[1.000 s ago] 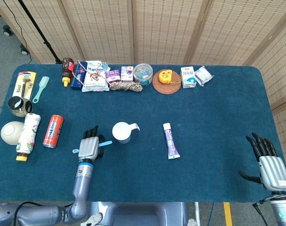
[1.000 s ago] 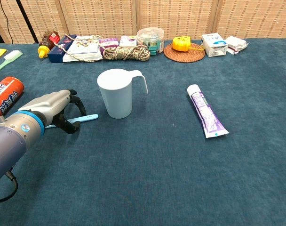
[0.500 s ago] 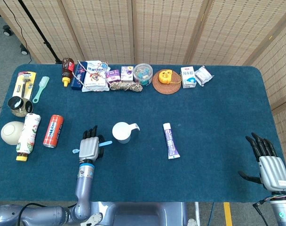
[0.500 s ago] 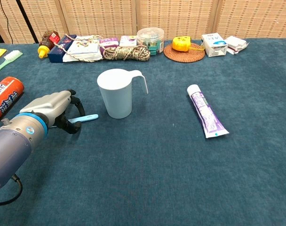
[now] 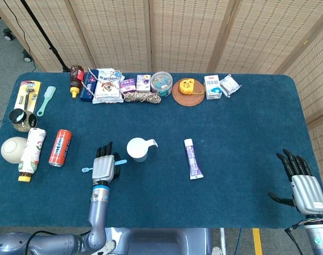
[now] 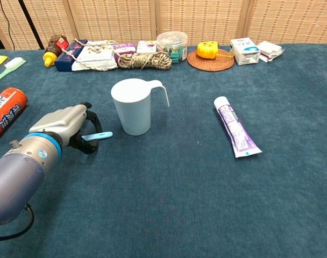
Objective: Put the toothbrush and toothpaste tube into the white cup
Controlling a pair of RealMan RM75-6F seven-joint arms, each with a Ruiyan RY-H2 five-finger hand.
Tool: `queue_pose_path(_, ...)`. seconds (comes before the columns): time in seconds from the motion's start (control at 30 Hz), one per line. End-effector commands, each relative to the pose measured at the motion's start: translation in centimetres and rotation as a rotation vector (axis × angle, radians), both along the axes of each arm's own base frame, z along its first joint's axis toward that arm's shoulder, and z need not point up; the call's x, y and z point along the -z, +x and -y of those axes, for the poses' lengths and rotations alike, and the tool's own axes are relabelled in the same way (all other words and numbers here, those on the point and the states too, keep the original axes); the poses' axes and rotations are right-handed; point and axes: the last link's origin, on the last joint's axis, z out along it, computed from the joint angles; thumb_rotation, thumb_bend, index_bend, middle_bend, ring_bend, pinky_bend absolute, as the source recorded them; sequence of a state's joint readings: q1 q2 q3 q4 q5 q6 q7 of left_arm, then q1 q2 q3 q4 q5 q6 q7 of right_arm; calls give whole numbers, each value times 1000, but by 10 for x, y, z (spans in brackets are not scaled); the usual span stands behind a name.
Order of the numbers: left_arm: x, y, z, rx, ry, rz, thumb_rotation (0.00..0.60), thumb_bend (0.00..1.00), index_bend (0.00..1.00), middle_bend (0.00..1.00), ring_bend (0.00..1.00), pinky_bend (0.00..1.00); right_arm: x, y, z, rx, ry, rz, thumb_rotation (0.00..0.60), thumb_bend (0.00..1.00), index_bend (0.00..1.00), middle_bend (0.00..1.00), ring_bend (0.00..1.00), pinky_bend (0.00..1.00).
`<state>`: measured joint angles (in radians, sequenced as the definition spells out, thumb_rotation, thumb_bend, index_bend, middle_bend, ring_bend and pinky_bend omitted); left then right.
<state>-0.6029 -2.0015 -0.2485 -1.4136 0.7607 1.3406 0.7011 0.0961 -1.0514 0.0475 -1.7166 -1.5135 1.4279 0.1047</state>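
Left hand (image 6: 66,122) curled around light-blue plastic toothbrush (image 6: 97,136); white plastic handled cup (image 6: 132,106) just right of it. Right hand (image 5: 302,183) spread, holding nothing.

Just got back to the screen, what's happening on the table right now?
The left hand is curled around the blue toothbrush, just left of the upright white cup. The toothpaste lies flat on the cloth to the cup's right, untouched. The right hand hovers open at the table's near right edge. Nothing is in the cup yet.

Blue table (image 5: 241,127): white cup (image 5: 137,149), toothpaste tube (image 5: 192,158), red can (image 5: 60,147).
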Motion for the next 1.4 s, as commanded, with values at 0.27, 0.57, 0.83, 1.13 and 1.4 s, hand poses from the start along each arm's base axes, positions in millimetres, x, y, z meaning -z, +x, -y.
queue_pose_path(0.27, 6, -1, 3, 12, -4, -26, 600, 457, 436, 0, 0, 0, 1, 0, 1, -2, 6, 6, 600, 0, 0, 0, 0, 0)
queue_pose_path(0.57, 11, -2, 3, 12, 21, -36, 600, 458, 459, 0, 0, 0, 2, 0, 2, -1, 13, 6, 600, 0, 0, 0, 0, 0)
queue_pose_path(0.83, 12, -3, 2, 14, 37, -39, 600, 470, 600, 0, 0, 0, 3, 1, 3, -3, 18, 10, 600, 0, 0, 0, 0, 0)
queue_pose_path(1.13, 12, -4, 3, 10, 46, -38, 600, 473, 628, 0, 0, 0, 4, 2, 3, -6, 22, 13, 600, 0, 0, 0, 0, 0)
queue_pose_path(1.4, 4, -5, 2, 11, 69, -21, 600, 473, 628, 0, 0, 0, 5, 2, 3, -8, 28, 11, 600, 0, 0, 0, 0, 0)
